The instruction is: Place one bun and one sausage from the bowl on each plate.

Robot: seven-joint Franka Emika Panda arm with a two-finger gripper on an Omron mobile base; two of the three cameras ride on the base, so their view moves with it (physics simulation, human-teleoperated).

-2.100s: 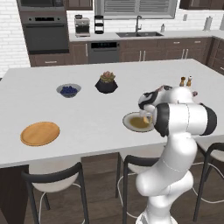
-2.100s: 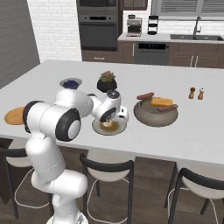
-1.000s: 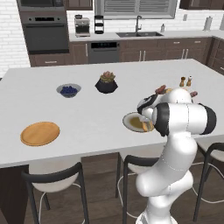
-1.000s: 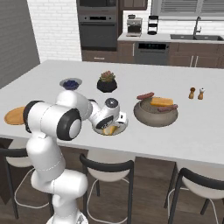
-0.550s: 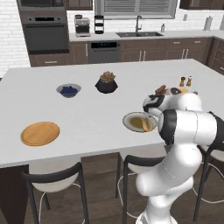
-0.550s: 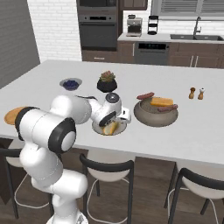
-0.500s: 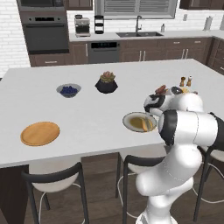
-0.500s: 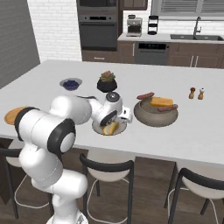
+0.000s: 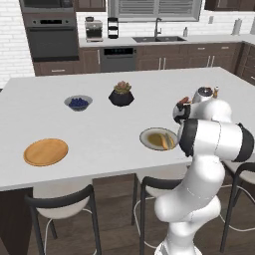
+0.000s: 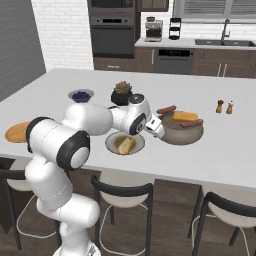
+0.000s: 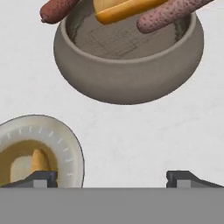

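My gripper (image 11: 112, 176) is open and empty, hovering over bare counter between the tan-grey bowl (image 11: 131, 74) and the pale grey plate (image 11: 68, 142). One bun (image 11: 38, 161) lies on that plate's brown centre. In the bowl rest a second bun (image 11: 127, 9) and two sausages, one (image 11: 54, 11) hanging over the left rim and one (image 11: 170, 17) at the right. From the right base camera the gripper (image 10: 155, 127) sits at the bowl's (image 10: 185, 136) left wall, just right of the grey plate (image 10: 110, 144). The wooden plate (image 9: 46, 152) lies bare at the counter's far left.
A small bowl of blue berries (image 9: 78, 102) and a black plant pot (image 9: 121, 94) stand further back on the counter. Salt and pepper shakers (image 10: 224, 106) stand right of the bowl. Stools (image 10: 122, 200) line the counter's near edge.
The gripper has moved away from above the grey plate toward the bowl, leaving the bun lying on the plate. Its jaws have opened a little wider.
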